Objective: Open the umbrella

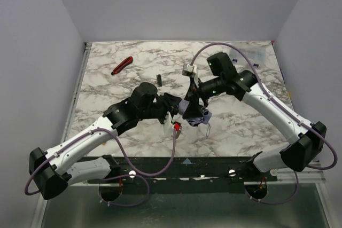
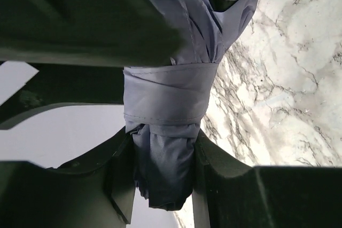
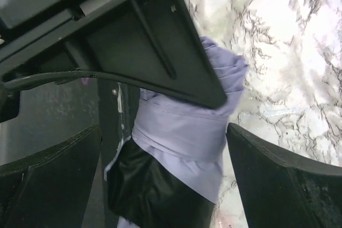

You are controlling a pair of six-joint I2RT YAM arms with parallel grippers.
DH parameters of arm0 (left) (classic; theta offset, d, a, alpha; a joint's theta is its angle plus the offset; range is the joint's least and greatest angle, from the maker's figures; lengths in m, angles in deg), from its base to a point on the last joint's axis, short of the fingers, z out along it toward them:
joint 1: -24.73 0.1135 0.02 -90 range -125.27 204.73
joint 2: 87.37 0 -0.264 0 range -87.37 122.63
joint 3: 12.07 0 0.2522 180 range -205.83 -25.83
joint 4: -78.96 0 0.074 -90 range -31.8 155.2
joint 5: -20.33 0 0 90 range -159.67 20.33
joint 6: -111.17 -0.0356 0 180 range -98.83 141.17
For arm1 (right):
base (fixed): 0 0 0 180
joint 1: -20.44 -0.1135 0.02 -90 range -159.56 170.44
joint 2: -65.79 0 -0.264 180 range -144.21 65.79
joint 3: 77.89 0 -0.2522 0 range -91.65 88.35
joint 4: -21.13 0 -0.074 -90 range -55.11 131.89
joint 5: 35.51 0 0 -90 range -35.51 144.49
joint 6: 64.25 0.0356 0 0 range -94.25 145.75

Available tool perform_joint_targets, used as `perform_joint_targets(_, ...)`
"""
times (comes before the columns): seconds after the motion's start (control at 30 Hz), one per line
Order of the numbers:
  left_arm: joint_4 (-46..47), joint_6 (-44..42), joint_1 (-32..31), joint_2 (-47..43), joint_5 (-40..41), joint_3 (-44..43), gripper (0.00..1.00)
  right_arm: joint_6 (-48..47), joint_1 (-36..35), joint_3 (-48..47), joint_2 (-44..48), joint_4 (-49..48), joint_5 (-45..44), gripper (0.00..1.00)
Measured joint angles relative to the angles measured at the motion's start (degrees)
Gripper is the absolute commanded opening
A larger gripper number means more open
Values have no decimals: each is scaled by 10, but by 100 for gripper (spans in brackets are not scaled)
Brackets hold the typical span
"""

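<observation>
– Grey walls (image 1: 176,4) on three sides, a marble-patterned table (image 1: 107,100) below, both arms meeting over its middle. Where is the umbrella?

– The umbrella (image 1: 194,115) sits between the two wrists, apparently held clear of the table top, collapsed into a short pale lavender roll. A red-handled cutter (image 1: 122,65) lies well apart, toward the far left.

– Who has it?

– The left gripper (image 2: 163,180). Its fingers (image 2: 224,185) press the cloth from both sides, pinching the roll just below the strap (image 2: 165,92). The right gripper (image 3: 171,174) stands spread wide around the same roll, a gap on each side, touching nothing I can see.

– How will it handle?

– Light, I judge, and soft outside: loose folded fabric that gives and may slide under the pads. Any stiffness is in the core, where the shaft and ribs run.

– So where to take hold?

– Not on the puffed folds; they would bunch and slip. A firm hold wants the hard ends, the handle and the tip. Neither shows in these views, so I cannot tell which way the roll points. The strap is wrapped around it and looks fastened. It probably has to come loose first, and its thin flat edge is a fiddly thing to pinch. Black lining (image 3: 144,190) peeks out at one end.
</observation>
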Motion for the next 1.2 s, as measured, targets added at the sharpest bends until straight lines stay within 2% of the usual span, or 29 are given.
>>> perform_joint_targets(0.07,-5,5,3,5,0,-7,0,-8,-30,10,3,1,-40,98)
perform_joint_targets(0.17,-23,15,4,14,0,-17,0,-22,-58,17,4,1,-98,80)
perform_joint_targets(0.3,-37,22,5,25,0,-32,0,-26,-74,19,3,-3,-156,35)
perform_joint_targets(0.33,-41,24,6,28,0,-37,3,-26,-74,19,3,-6,-165,24)
perform_joint_targets(0.37,-45,27,7,29,0,-40,12,-21,-74,19,3,-9,-174,12)
perform_joint_targets(0.43,-53,41,9,35,0,-50,46,-17,-74,18,1,-16,-183,5)
perform_joint_targets(0.5,-65,63,19,38,-3,-59,69,-9,-74,18,-1,-21,-189,1)
perform_joint_targets(0.63,-61,169,63,38,-22,-86,96,23,-70,18,-1,-46,-207,0)
perform_joint_targets(0.8,-7,395,188,34,-63,-167,99,129,17,13,-2,-115,-203,0)
perform_joint_targets(0.93,75,597,283,19,-107,-203,99,260,106,9,-10,-234,-203,0)
perform_joint_targets(1.07,144,724,300,0,-164,-180,99,379,124,0,-18,-381,-203,0)
perform_joint_targets(1.2,195,786,289,-14,-204,-117,98,483,117,0,-18,-518,-203,0)
